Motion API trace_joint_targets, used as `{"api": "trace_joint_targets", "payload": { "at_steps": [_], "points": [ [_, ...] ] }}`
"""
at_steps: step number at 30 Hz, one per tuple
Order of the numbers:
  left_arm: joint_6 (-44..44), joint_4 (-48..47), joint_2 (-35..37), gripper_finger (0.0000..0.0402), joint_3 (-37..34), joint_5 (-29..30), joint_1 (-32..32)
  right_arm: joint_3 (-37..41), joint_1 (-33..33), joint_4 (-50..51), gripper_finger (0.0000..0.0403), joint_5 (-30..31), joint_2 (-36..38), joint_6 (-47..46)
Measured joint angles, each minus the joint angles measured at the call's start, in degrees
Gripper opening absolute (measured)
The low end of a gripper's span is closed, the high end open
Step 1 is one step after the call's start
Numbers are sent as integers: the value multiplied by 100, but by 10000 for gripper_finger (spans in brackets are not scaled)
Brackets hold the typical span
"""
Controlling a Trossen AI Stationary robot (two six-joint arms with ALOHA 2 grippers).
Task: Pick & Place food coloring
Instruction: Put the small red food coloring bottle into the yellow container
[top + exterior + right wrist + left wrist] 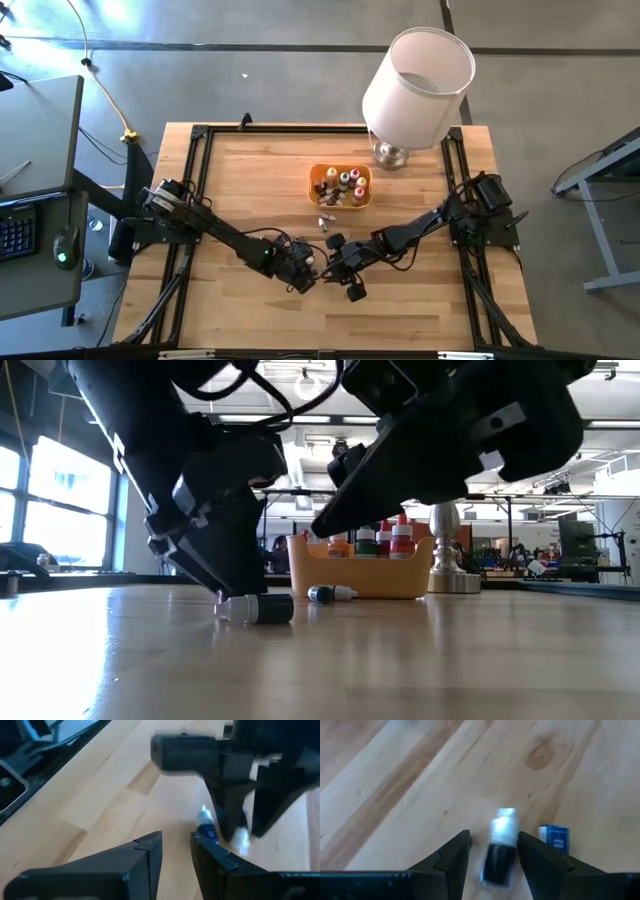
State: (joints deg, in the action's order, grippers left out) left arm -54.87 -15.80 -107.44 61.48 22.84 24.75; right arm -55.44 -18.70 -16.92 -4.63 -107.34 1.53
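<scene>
Two dark fingers of the left gripper [492,857] stand spread, straddling a dark bottle [499,855] with a pale cap that lies on its side on the table [420,300], near the middle of the front half. The right gripper [176,851] hovers just beside it, its fingers nearly together and holding nothing. A blue bottle [332,594] lies loose between them and the orange tray [341,201], where more bottles stand. Such a bottle looks light, smooth and apt to roll; across the body seems the safest hold. No writing is legible.
</scene>
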Motion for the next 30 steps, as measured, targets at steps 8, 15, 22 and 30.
{"api": "trace_joint_targets", "payload": {
  "at_steps": [8, 15, 22, 30],
  "points": [
    [61, -38, -61, 165, -1, 43, 7, 1, -22, -20, 67, 4, -100, 240],
    [247, -87, -71, 133, -2, 98, 2, 1, -20, -1, 55, 5, -105, 305],
    [567, -179, 20, 66, 35, 370, -38, 2, 6, -3, 55, 15, -106, 491],
    [1875, -663, 552, 67, 573, 1012, -530, 0, 87, -11, 55, 41, -106, 495]
  ]
}}
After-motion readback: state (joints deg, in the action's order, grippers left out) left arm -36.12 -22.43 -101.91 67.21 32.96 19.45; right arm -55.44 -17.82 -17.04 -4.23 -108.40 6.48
